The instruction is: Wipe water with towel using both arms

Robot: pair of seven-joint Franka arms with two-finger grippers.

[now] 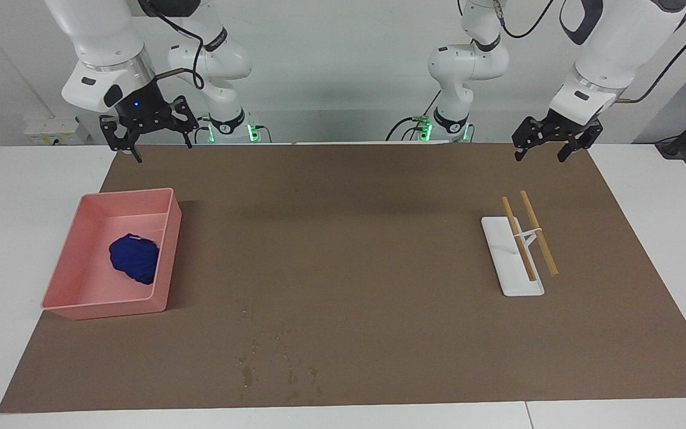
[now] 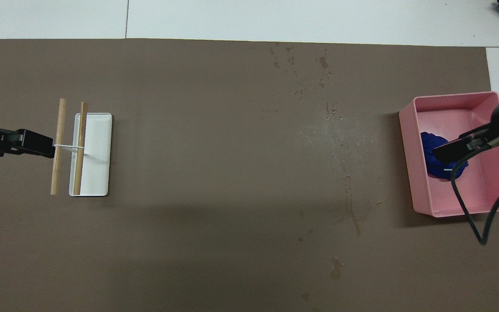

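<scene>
Towel [image 1: 134, 258], a crumpled lump with no clear long axis, lies in the pink bin [image 1: 90, 307] at left of the facing frame. Right gripper [image 1: 147, 136] hangs at upper left, fingers spread, empty, with the towel below it in frame; judged the nearer arm for the pickup. Left gripper [image 1: 553, 143] waits at upper right, also spread, above the white rack [image 1: 518, 286] with sticks. Water [image 1: 271, 363] specks sit at lower centre on the mat [image 1: 343, 250]. No legible writing.

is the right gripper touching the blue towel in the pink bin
Apart. In the facing view the right gripper hangs well above the towel in the pink bin, with bare mat and bin rim showing between them.
</scene>
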